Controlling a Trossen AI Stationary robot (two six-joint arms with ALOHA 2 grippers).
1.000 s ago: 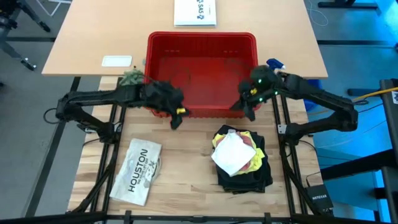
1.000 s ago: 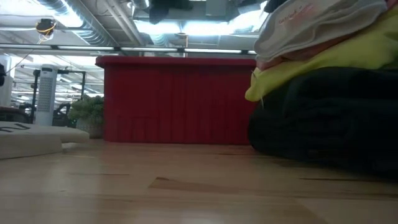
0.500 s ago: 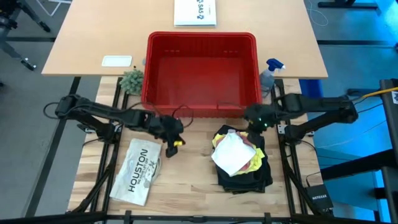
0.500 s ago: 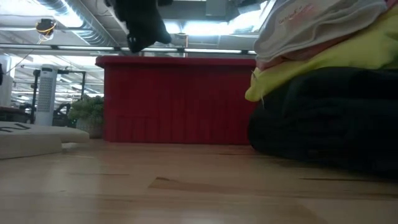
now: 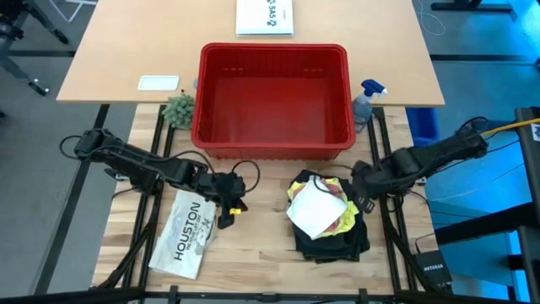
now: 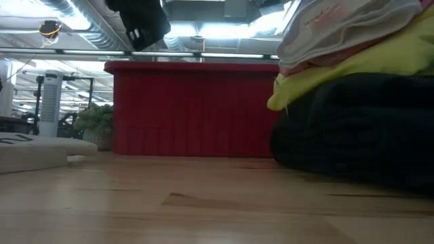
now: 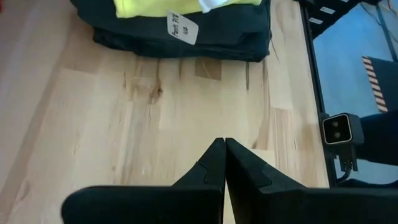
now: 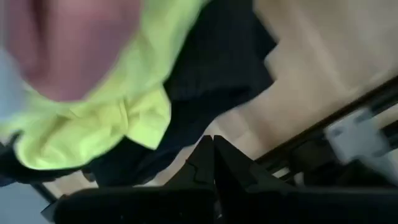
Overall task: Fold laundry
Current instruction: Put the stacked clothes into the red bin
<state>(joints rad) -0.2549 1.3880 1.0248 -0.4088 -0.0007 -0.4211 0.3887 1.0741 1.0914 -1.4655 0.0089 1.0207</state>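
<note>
The laundry sits stacked on the worktop (image 5: 261, 228), in front of the red basket (image 5: 274, 97): black trousers (image 5: 333, 241) at the bottom, yellow T-shirt (image 5: 297, 191), pink cloth (image 5: 341, 213) and white cloth (image 5: 314, 209) on top. The left gripper (image 5: 226, 221) hovers left of the stack, jaws closed, empty. The right gripper (image 5: 364, 203) is at the stack's right edge, jaws closed, empty.

Pale wood table (image 5: 253, 245), smooth, grain showing. Red basket (image 5: 274, 152) is ribbed plastic. Soft matt cloth stack (image 5: 325, 215): dark trousers (image 5: 333, 241), yellow shirt (image 8: 106, 118).
</note>
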